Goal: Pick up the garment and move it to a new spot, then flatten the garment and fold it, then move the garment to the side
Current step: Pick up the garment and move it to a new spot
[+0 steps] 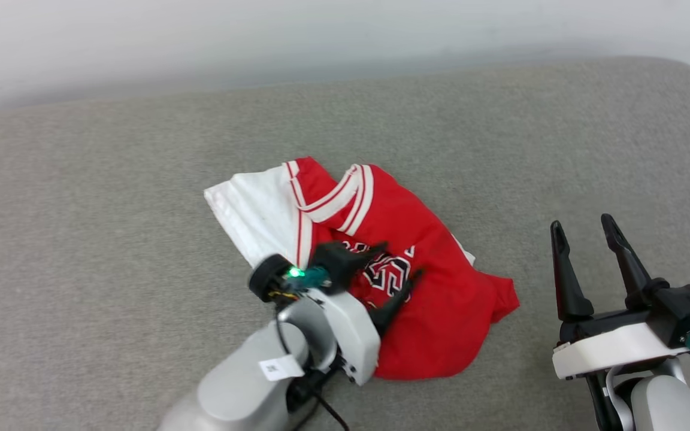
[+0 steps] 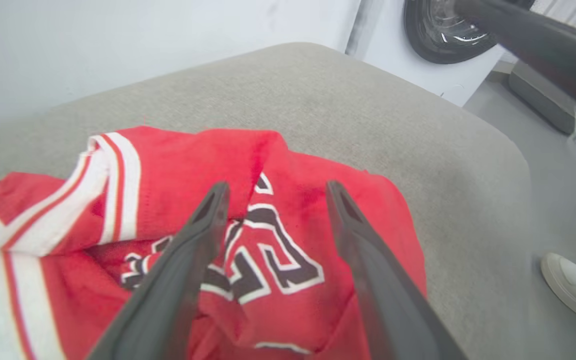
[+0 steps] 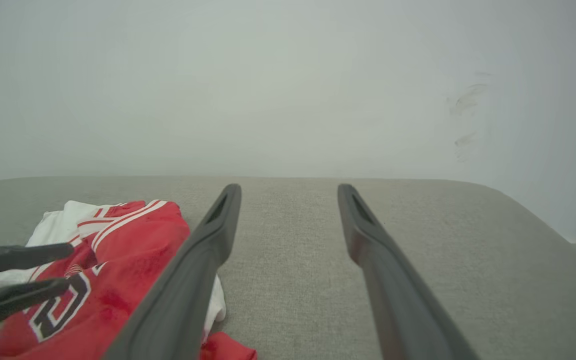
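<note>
Left tool point(image 1: 402, 260) spread over crumpled garment point(image 1: 435, 335), hiding part of black lettering point(image 2: 293, 272).

Black, white-outlined lettering point(image 2: 278, 260) on the garment point(image 1: 441, 323) is crumpled beyond reading; the white tag point(image 1: 274, 367) is too small.

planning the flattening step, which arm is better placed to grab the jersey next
Probably left. The left gripper is open directly over the garment, at its lettering; the right gripper, also open, is off to the side over grey cushion.
</note>
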You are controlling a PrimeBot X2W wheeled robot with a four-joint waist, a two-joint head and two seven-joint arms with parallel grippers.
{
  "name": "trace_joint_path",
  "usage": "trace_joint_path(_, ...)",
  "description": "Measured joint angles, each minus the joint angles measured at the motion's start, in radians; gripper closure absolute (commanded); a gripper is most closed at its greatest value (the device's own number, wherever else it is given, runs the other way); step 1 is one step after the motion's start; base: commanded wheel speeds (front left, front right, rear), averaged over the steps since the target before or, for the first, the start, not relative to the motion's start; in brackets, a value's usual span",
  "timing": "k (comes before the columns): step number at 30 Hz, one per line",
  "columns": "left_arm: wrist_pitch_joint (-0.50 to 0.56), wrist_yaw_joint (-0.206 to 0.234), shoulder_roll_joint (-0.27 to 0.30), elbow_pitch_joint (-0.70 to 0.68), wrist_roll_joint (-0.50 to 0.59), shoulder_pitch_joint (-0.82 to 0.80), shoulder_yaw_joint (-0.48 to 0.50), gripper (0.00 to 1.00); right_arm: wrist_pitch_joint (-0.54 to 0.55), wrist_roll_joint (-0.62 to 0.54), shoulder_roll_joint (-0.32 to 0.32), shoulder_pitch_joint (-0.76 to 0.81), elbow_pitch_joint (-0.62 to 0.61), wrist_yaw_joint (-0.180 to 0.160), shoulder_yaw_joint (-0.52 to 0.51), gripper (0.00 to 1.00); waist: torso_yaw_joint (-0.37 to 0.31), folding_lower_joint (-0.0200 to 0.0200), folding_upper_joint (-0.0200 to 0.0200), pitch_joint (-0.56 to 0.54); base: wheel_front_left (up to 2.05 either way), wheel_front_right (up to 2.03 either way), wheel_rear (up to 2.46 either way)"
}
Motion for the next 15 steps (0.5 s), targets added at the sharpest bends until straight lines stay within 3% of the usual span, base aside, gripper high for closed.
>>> trace_joint_path(8,-0.105,0.074,0.113,-0.097,-0.019,0.024,0.147,0.0,0.0,-0.043,0.0,0.016,0.05,0.0,-0.01,0.0,0.07,0.0,0.0,-0.059,0.0,0.0,0.0)
trace_joint_path(15,-0.118,0.147,0.216,-0.278,-0.022,0.199,0.361,0.0,0.005,-0.068,0.0,0.022,0.086,0.0,-0.015,0.0,0.123,0.0,0.0,-0.1,0.0,0.0,0.0)
